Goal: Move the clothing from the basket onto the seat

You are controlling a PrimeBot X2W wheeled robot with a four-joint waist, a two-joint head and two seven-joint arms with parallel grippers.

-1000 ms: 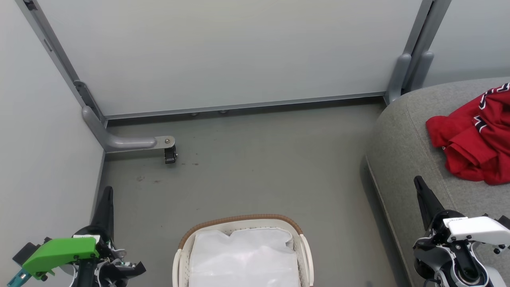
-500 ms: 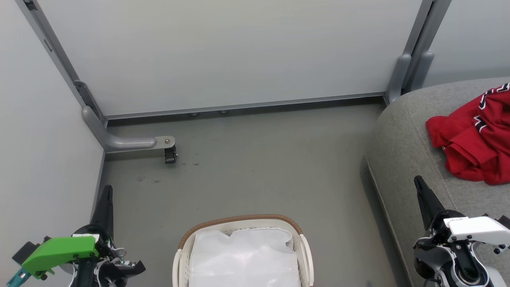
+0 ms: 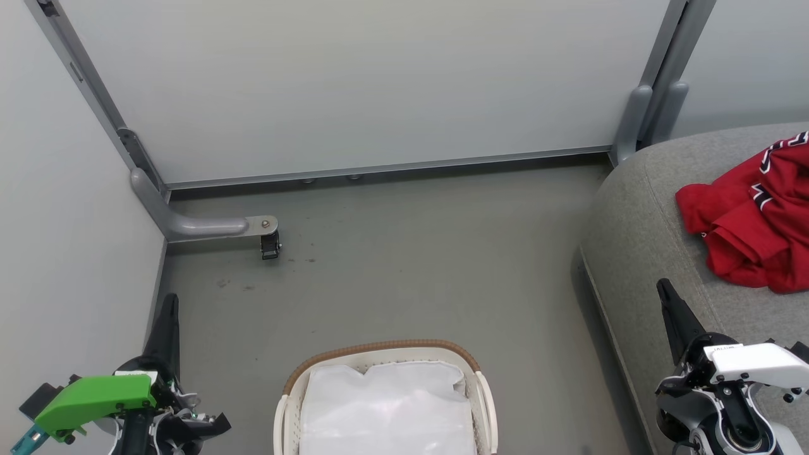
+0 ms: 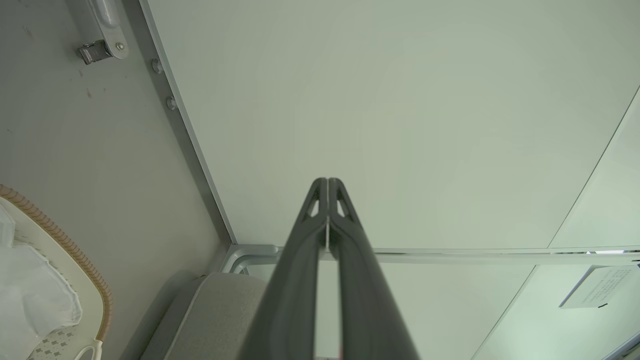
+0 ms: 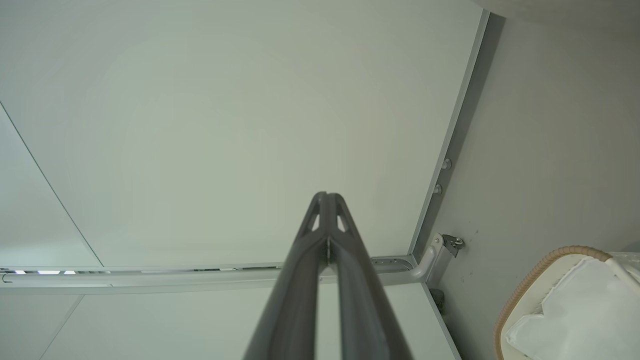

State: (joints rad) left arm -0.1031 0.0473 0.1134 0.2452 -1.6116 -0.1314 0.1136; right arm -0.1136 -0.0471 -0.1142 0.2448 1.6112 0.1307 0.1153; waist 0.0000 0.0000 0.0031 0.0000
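the clothing (image 3: 752, 221) lies in a crumpled red heap on the seat (image 3: 638, 215), ahead of and to the right of the right gripper (image 3: 663, 289), near it but not touching. the heap runs off the right edge of the head view. the right arm is the nearer one. the left gripper (image 3: 170, 302) stands well apart, beyond the basket (image 3: 379, 349). the fingers of both grippers are pressed together tip to tip and hold nothing. the basket sits on the floor (image 3: 411, 253) between the two grippers. its visible part shows the white liner (image 3: 385, 404) and no red fabric, and its near end is cut off. on this evidence, the transfer appears still to be done.
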